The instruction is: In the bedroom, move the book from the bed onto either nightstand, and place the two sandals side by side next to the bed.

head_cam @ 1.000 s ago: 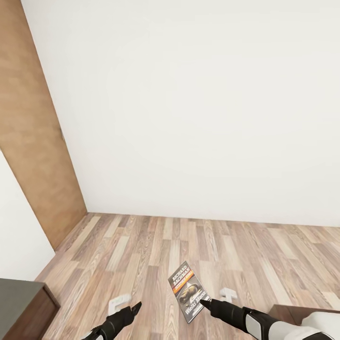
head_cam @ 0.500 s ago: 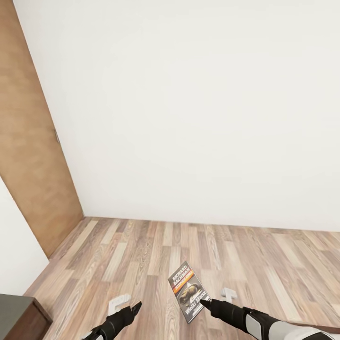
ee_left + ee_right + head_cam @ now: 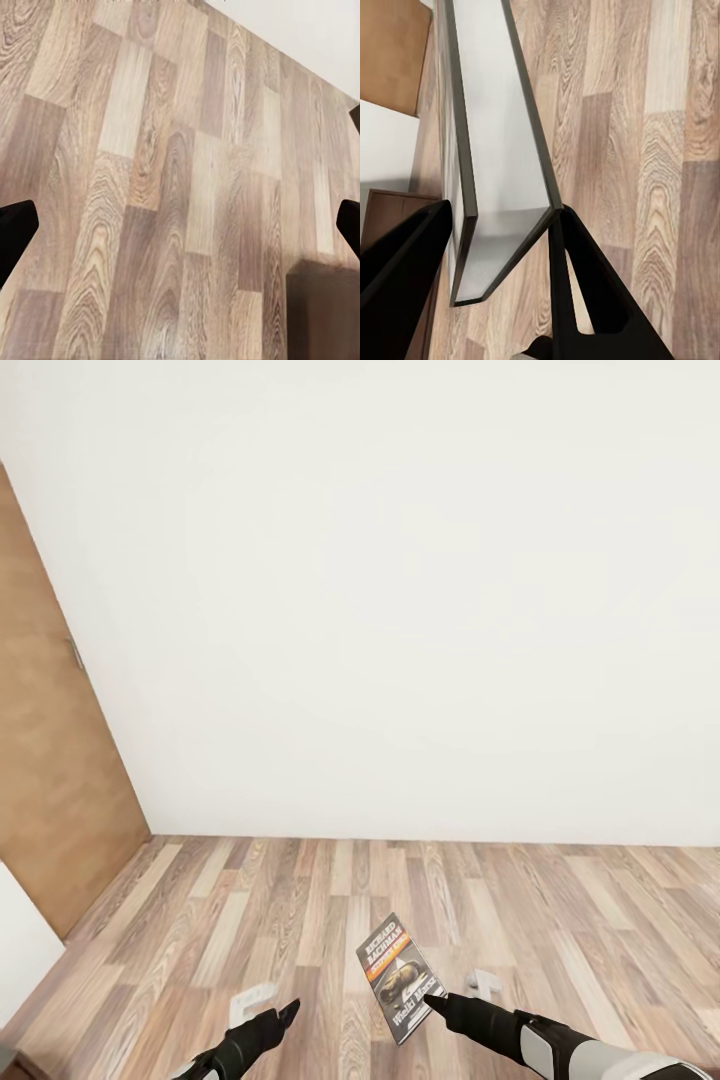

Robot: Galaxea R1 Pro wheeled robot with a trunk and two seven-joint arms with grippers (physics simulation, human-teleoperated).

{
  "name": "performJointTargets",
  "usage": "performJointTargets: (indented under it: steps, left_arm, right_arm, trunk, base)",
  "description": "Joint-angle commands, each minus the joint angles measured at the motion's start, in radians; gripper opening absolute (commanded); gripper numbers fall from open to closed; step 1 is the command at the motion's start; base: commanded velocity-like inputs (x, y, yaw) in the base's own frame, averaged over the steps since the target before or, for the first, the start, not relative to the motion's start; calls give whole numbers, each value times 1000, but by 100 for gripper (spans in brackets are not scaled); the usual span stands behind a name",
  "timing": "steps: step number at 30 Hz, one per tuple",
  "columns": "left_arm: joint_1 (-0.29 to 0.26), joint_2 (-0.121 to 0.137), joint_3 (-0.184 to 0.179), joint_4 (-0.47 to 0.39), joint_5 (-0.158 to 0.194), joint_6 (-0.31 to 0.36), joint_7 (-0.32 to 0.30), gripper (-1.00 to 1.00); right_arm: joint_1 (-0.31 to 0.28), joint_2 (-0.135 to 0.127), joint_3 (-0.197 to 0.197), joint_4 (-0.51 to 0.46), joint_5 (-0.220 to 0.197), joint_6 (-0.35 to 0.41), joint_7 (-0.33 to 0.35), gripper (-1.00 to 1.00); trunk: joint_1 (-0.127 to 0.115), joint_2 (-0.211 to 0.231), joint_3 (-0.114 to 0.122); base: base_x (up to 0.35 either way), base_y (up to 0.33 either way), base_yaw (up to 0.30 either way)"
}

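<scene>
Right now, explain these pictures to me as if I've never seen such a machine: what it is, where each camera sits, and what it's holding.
This is a simulated wheeled robot with two arms. The head camera looks down over them at a wood-plank floor, a white wall and a brown door. The right gripper is shut on the book, carried above the floor. The right wrist camera, mounted near that gripper, sees the book edge-on between the black fingers. The left gripper is open and empty; its wrist camera looks at the floor.

Open plank floor (image 3: pixel 300 900) ahead of both hands; white wall (image 3: pixel 400 610) beyond, brown door (image 3: pixel 50 800) leftward.
</scene>
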Motion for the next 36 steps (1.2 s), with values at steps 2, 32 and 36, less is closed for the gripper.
performJointTargets:
  steps: [2, 32, 36]
  left_arm:
    - [-1, 0, 8, 0, -9, -4, -2, 100]
    - [-1, 0, 8, 0, -9, -4, -2, 100]
    - [-1, 0, 8, 0, -9, -4, -2, 100]
  right_arm:
    - [-2, 0, 4, 3, -12, 1, 6, -100]
    - [-2, 0, 3, 3, -12, 1, 5, -100]
    - [-2, 1, 3, 3, -12, 1, 5, -100]
  trunk:
    - [1, -1, -2]
    - [1, -1, -2]
    - [1, -1, -2]
  base:
    - [241, 0, -18]
    - [241, 0, -1]
    - [241, 0, 0]
